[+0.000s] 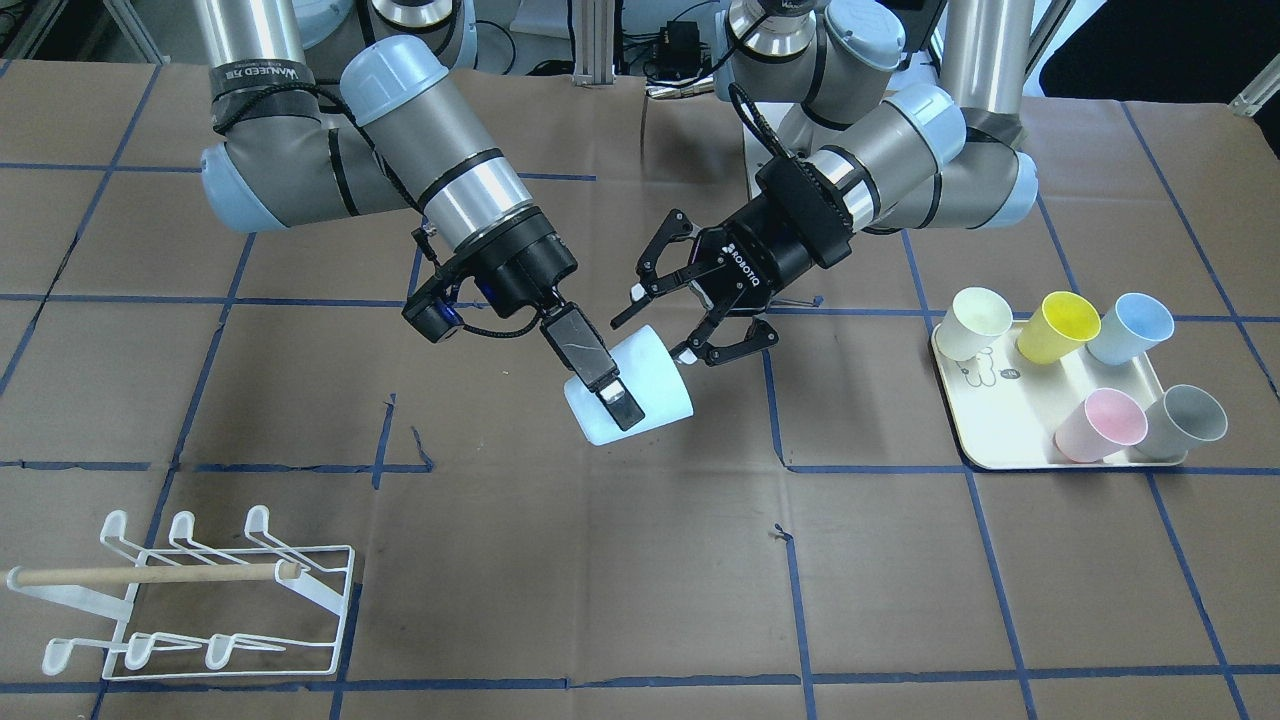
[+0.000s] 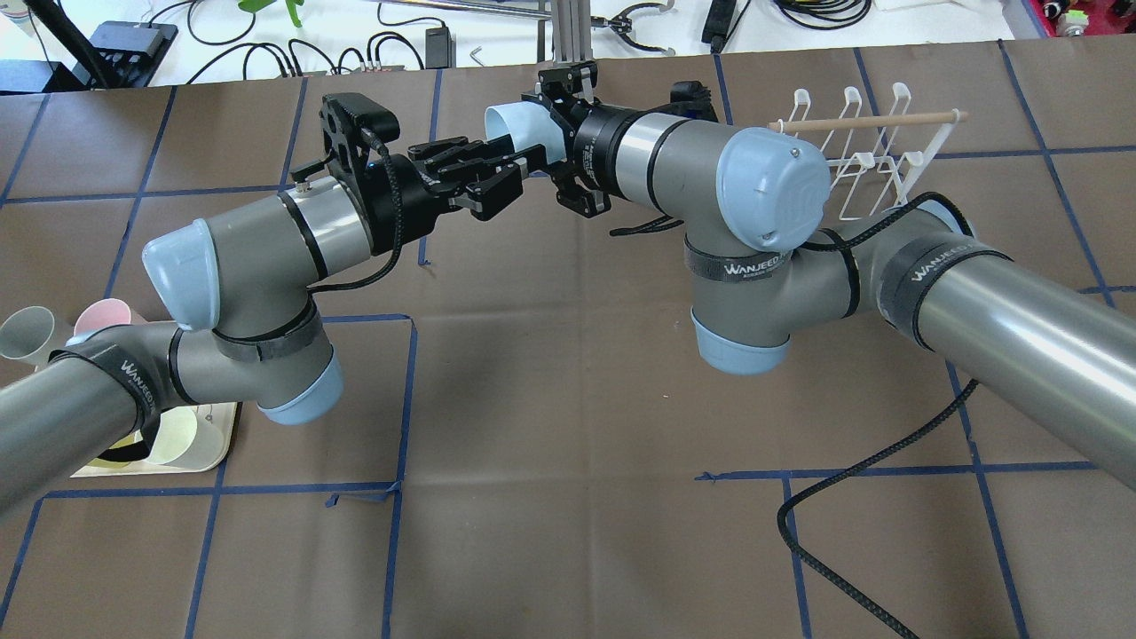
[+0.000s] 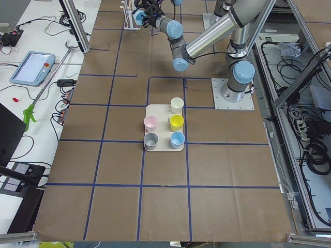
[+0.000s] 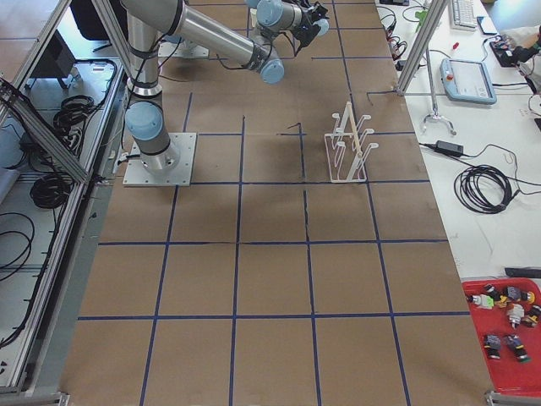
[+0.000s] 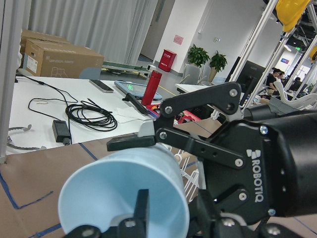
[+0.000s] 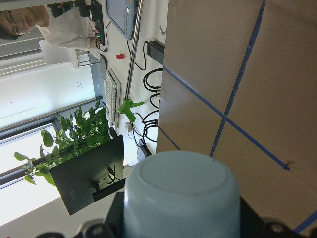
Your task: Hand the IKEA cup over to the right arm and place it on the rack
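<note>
The right end effector (image 1: pixel 612 396) is clamping one pale blue cup (image 1: pixel 655 378). The left end effector (image 1: pixel 660 323) is holding its fingers apart at the rim. Five cups (image 1: pixel 1100 422) are sitting on one cream tray (image 1: pixel 1010 455), well apart from one rack (image 1: pixel 300 572).

Place: robotics lab in an open office hall.
Table: brown paper-covered table (image 4: pixel 270 279) gridded with blue tape.
Robot: silver right arm with pale blue joint caps (image 4: pixel 211 34), bolted down.
Benches: grey teach pendant (image 3: pixel 32 67), coiled black cables (image 5: pixel 96 120).
Background: brown cardboard boxes (image 5: pixel 59 57), green potted plants (image 5: pixel 198 54).
</note>
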Robot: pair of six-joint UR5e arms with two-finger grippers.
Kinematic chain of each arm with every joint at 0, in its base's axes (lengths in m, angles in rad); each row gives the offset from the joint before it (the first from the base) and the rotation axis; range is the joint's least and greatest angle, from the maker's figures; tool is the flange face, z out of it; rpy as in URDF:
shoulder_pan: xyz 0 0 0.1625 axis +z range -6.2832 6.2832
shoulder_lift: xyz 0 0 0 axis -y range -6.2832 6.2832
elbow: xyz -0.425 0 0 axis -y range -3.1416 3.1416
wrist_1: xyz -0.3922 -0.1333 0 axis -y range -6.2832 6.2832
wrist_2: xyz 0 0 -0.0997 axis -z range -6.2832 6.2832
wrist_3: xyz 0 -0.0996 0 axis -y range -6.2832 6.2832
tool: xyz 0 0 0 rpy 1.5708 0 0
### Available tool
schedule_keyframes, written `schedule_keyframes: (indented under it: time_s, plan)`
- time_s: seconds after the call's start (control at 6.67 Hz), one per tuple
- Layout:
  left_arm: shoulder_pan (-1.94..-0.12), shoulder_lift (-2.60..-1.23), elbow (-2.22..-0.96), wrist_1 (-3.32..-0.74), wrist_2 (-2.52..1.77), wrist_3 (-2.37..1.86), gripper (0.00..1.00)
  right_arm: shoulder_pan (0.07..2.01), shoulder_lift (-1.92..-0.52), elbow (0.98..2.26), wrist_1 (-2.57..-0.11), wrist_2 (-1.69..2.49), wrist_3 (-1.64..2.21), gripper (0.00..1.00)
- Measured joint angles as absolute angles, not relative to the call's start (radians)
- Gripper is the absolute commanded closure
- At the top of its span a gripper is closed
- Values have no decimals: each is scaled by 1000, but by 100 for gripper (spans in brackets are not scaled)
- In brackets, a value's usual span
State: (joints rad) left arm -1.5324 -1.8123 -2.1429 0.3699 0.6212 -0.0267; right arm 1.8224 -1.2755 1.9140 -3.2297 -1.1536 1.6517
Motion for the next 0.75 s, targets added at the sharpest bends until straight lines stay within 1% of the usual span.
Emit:
schedule_keyframes:
  time_s: [0.15, 0.45, 0.6, 0.75]
  plan:
    - [-1529, -1810, -2142, 369, 621, -40, 1, 1822, -1275, 1913, -3230, -1153, 1650, 67]
    - [-1476, -1797, -2151, 368, 615, -50, 1, 1799, -1272, 1909, -3236, -1152, 1638, 67]
    - [-1429, -1789, -2159, 367, 608, -50, 1, 1766, -1273, 1909, -3240, -1153, 1600, 71]
    - [-1395, -1783, -2163, 362, 608, -51, 1, 1726, -1275, 1907, -3242, -1157, 1509, 73]
